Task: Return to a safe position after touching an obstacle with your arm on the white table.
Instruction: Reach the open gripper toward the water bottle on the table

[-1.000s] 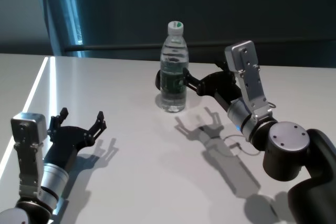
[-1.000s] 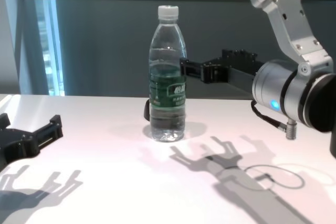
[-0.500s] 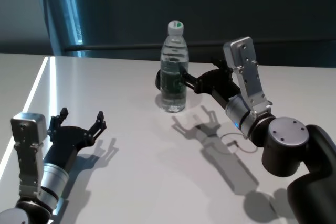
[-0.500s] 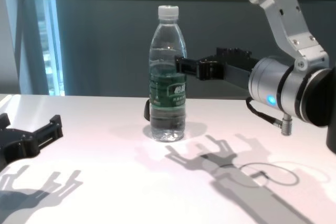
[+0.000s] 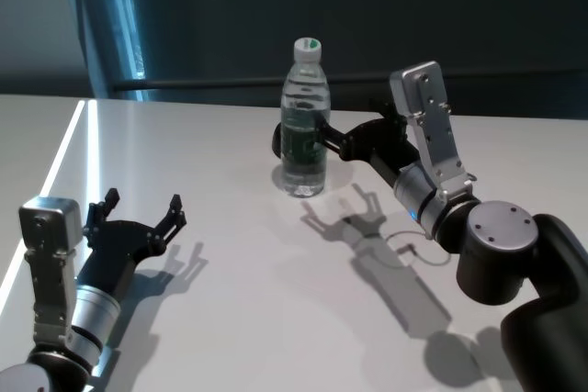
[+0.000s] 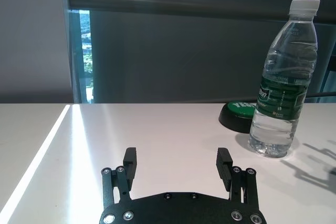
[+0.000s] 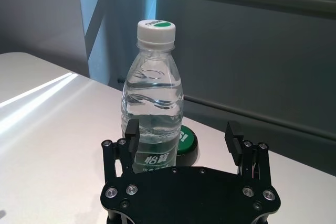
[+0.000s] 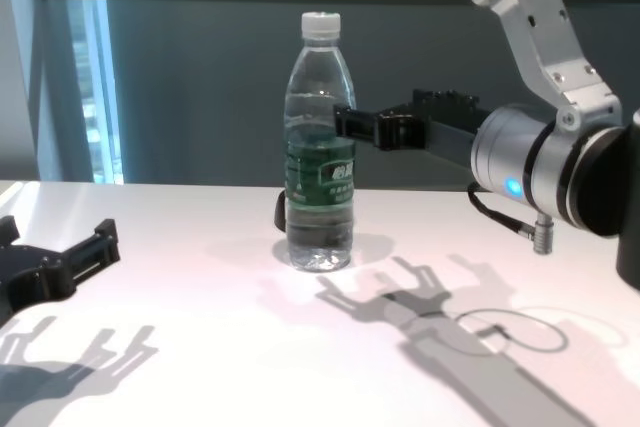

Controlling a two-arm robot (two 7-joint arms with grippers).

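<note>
Glossy and smooth, our white table (image 5: 230,282) bears the upright clear ribbed bottle (image 5: 304,121), white-capped and green-banded, with our right gripper (image 7: 181,129) spread wide just beside it and our left gripper (image 6: 178,162) wide, well apart.

Clear bottle (image 5: 304,126) upright on white table (image 5: 239,263), white cap on, dark green label band round middle. Right gripper (image 5: 323,142) fingers spread, tips right at bottle's right side, contact unclear. Left gripper (image 5: 144,207) fingers apart, low, well left.
</note>
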